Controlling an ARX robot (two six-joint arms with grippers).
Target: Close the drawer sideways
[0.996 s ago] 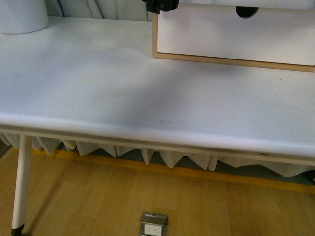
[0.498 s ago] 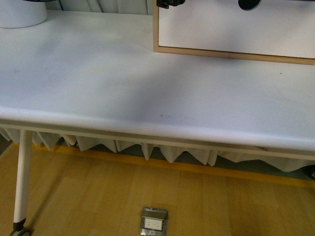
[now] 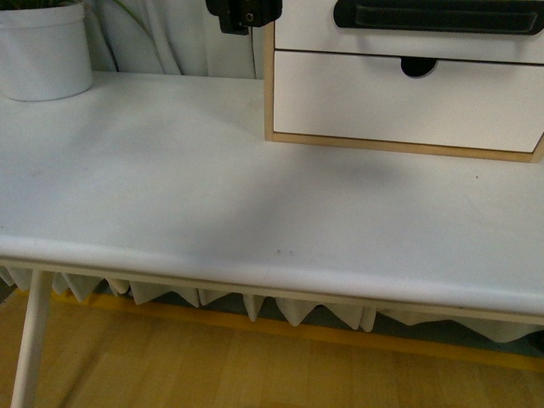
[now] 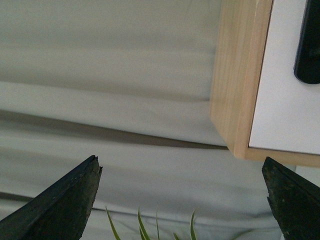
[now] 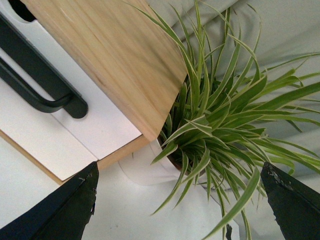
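Beside the drawer (image 3: 306,30), left gripper (image 4: 180,161) agape

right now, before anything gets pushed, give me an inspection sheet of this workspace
surface: white table, faint dark specks near its front edge
job's things: drawer with a black bar handle, upper one in the light-wood cabinet; whether fully shut cannot be told
clutter: white pot holding a striped green plant; lower drawer with a half-round notch
grippers: left gripper open, empty, cabinet corner ahead; right gripper open, empty
cables: nothing seen
surroundings: pale curtain behind, wooden floor below
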